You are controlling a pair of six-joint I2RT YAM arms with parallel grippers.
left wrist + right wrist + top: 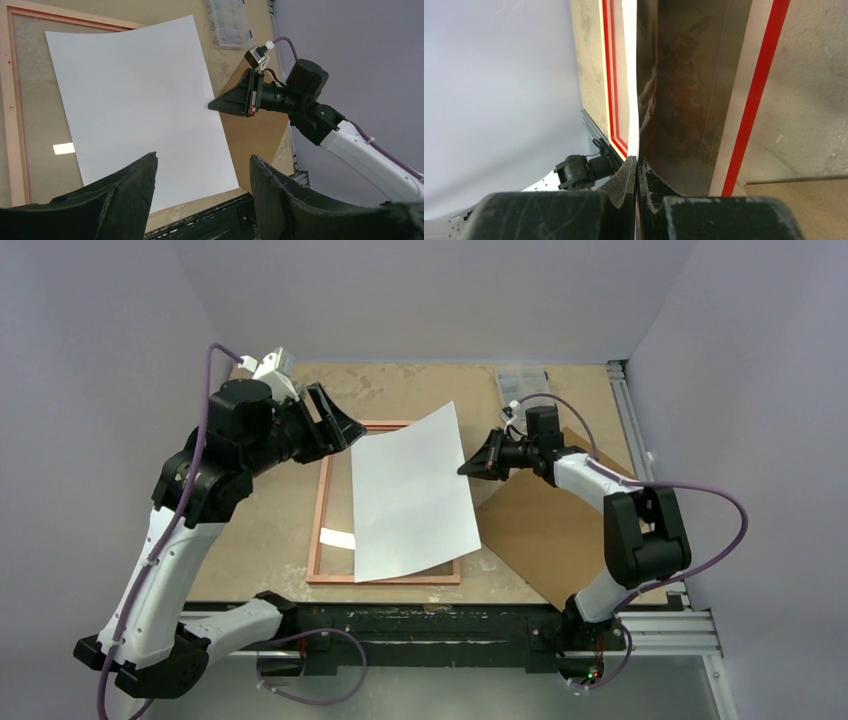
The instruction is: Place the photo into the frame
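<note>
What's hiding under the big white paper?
The frame lies under the photo, with its left and near rails peeking out. Most of its right side is covered. The right gripper pinches the photo's edge.

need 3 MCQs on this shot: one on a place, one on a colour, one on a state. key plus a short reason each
1. Relative to the frame, the brown backing board lies:
A) left
B) right
C) on top

2. The photo shows which colour upward?
A) white
B) red
C) black

3. The right end effector is:
A) open, holding nothing
B) shut on the photo's right edge
C) shut on the frame

Key:
1 B: the top view shows the board past the frame's right side, under the right arm.
2 A: its plain white back faces the camera.
3 B: the right wrist view shows the fingers pinched on the sheet.
</note>
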